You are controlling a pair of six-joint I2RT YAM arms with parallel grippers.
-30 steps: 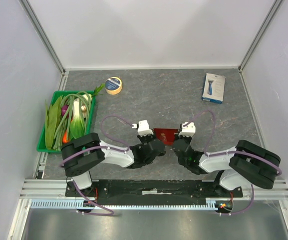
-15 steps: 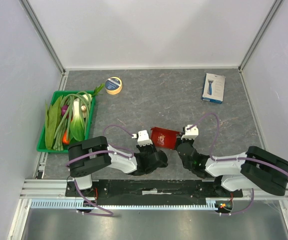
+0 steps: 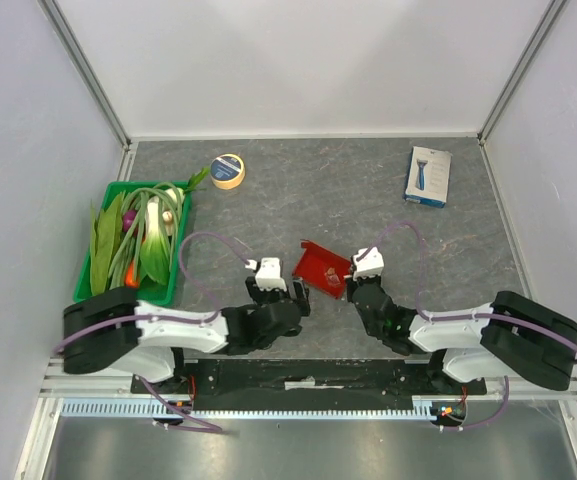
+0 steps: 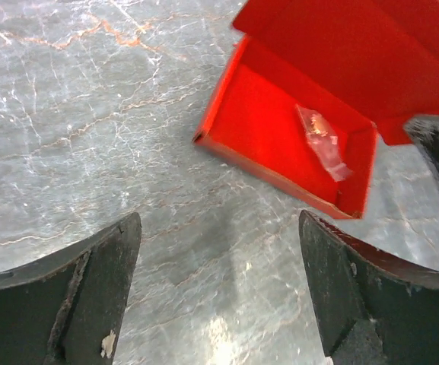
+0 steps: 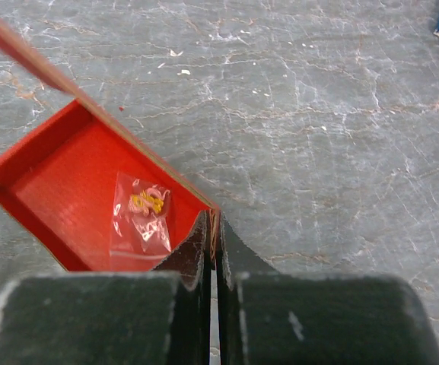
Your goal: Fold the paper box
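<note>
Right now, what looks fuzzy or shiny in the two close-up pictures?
Left wrist view: the left fingers are fuzzy at the bottom, and the table shines pale between them. Right wrist view: the right fingers blur up close, but the box looks sharp.

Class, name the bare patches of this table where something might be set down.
Bare: the back strip between tape and white-and-blue box; the right side nearer than that box; the gap between tray and red box. Crowded: near middle, where the right claw pinches the red box's wall and the open left claw faces it.
</note>
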